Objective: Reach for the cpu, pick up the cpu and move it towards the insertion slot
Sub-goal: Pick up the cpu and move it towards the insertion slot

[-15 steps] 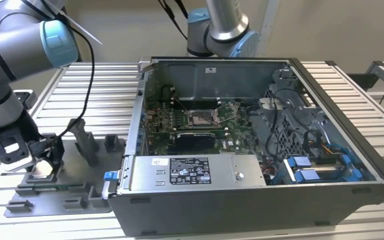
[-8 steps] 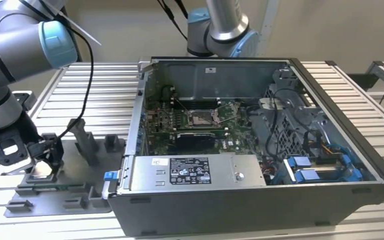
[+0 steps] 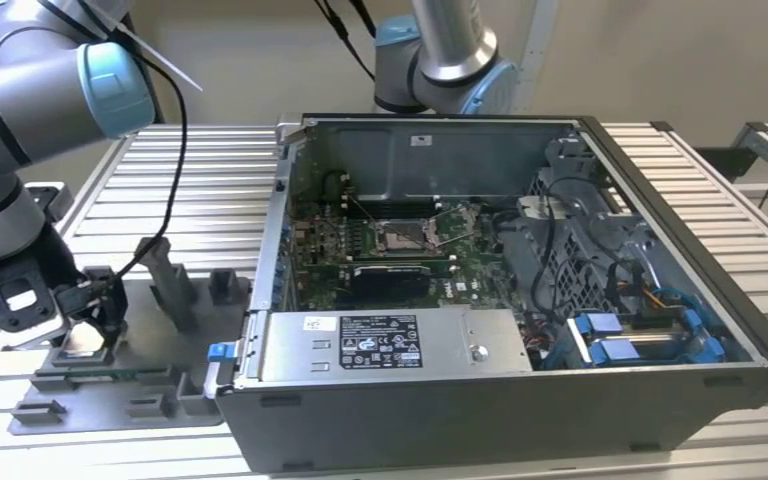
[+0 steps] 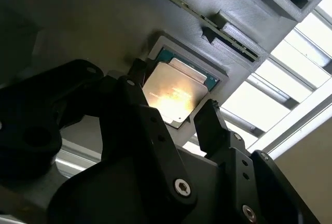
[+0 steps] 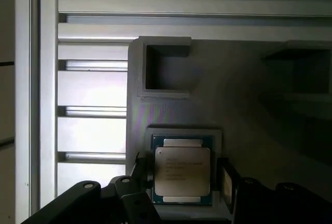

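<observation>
The cpu (image 5: 182, 174) is a small silvery square chip lying flat in a recess of the grey tray (image 5: 233, 89). In the second wrist view the cpu (image 4: 175, 93) glints under a light. My gripper (image 5: 184, 175) is low over it and open, one black finger (image 5: 143, 166) on each side of the chip with a small gap to its edges. In the exterior view the gripper (image 3: 81, 330) hangs over the tray (image 3: 157, 395) at the left. The insertion slot (image 3: 398, 237) is the shiny-framed socket on the green motherboard inside the open computer case.
The open computer case (image 3: 518, 400) stands at the exterior view's right of the tray, with its power supply (image 3: 384, 345) near the front. Grey upright blocks (image 3: 171, 280) rise from the tray. A second robot arm (image 3: 438, 55) stands behind the case. The table is ribbed metal.
</observation>
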You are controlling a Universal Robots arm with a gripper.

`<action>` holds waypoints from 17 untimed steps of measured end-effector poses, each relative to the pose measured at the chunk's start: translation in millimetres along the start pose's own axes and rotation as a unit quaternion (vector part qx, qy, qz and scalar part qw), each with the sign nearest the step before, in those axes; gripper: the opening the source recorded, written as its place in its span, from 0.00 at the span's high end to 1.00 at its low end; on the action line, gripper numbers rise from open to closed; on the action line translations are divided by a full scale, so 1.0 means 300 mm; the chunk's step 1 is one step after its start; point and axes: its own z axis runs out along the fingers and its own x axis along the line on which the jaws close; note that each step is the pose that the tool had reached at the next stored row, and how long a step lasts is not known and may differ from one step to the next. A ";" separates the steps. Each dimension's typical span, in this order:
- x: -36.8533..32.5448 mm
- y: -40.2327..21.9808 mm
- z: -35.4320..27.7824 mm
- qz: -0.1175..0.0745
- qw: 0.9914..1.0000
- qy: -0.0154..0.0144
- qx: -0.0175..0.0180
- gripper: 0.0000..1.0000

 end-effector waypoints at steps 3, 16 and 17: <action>0.000 0.000 0.000 0.000 1.000 0.000 0.000 0.00; 0.000 0.000 -0.003 -0.001 1.000 0.000 -0.001 1.00; 0.000 0.000 -0.010 -0.001 1.000 0.000 -0.002 1.00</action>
